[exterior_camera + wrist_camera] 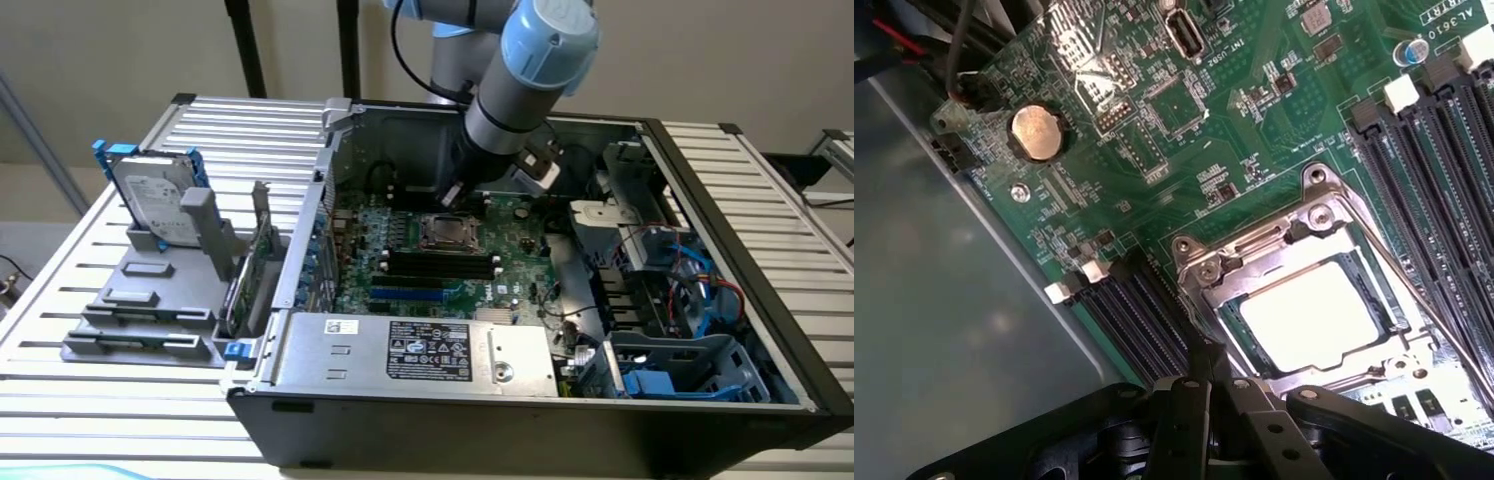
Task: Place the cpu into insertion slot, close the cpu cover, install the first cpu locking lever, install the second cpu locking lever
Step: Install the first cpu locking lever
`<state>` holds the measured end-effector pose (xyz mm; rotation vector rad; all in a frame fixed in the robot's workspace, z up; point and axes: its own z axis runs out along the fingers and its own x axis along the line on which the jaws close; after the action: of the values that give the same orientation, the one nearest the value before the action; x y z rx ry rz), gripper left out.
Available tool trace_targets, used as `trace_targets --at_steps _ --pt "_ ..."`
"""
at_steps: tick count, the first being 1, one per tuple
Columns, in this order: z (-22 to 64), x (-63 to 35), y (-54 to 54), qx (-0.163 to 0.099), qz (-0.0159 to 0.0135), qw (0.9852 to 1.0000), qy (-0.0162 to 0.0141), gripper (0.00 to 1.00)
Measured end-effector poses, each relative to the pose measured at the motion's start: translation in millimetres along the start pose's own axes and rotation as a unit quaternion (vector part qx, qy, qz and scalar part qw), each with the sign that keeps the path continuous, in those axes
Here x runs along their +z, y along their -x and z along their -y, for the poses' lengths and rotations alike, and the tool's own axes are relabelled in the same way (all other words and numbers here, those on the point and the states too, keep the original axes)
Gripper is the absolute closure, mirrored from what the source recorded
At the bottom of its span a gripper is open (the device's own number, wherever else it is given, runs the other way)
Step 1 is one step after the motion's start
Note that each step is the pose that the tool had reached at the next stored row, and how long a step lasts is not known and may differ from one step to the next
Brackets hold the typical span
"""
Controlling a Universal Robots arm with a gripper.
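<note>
Pincer (pixel 1209 385) is clenched, nothing seen gripped, tip held just beside the socket (pixel 447 233) edge. Chip (pixel 1309 315) is seated in the socket, silver face up, cover (pixel 1294 245) closed around it. Socket sits mid green board (pixel 400 250), between the memory slots (pixel 434 265).

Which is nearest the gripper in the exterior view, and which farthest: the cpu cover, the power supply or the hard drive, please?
From the gripper:
1. cpu cover, just below it on the motherboard.
2. power supply, along the case's near edge.
3. hard drive, outside the case, at the exterior view's left.
</note>
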<state>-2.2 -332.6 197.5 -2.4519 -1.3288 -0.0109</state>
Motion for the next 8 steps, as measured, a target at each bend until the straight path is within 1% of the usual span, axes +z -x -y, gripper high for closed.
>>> trace_targets --at_steps 8 --pt "-6.8 1.1 -3.5 0.000 0.0000 1.0000 0.0000 0.89"
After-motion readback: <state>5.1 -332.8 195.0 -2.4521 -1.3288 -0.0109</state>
